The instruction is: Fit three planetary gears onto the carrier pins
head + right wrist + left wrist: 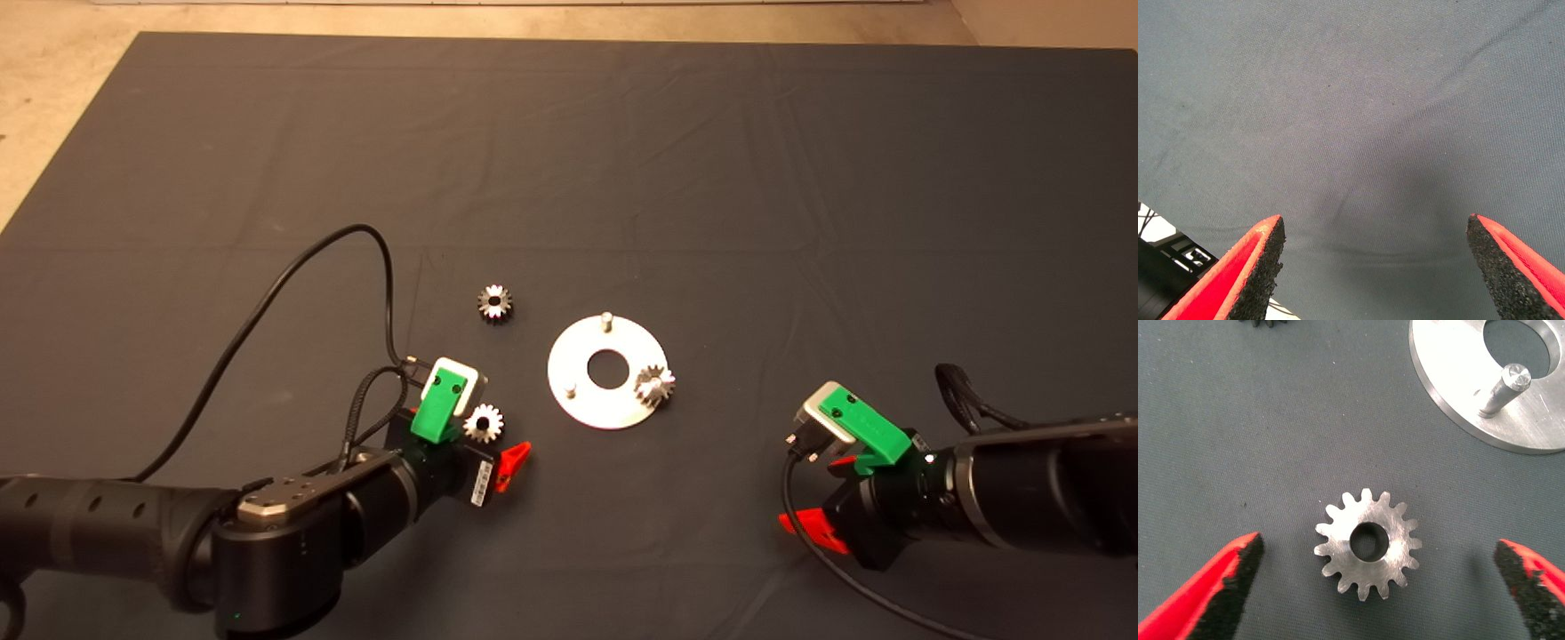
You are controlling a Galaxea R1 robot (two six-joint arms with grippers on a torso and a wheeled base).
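My left gripper (pixel 1378 587) is hovering spread wide around a loose gear (pixel 1367 543) that my arm is half hiding overhead; right gripper (pixel 1375 267) gaping, idle.

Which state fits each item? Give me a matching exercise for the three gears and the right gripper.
1. gear by the left gripper
2. far gear
3. gear on the disc
4. right gripper

A. seated on a carrier pin
B. open over bare mat
C. lying flat between open red fingers
D. alone on the mat beyond the disc's left side

Pairs: 1-C, 2-D, 3-A, 4-B
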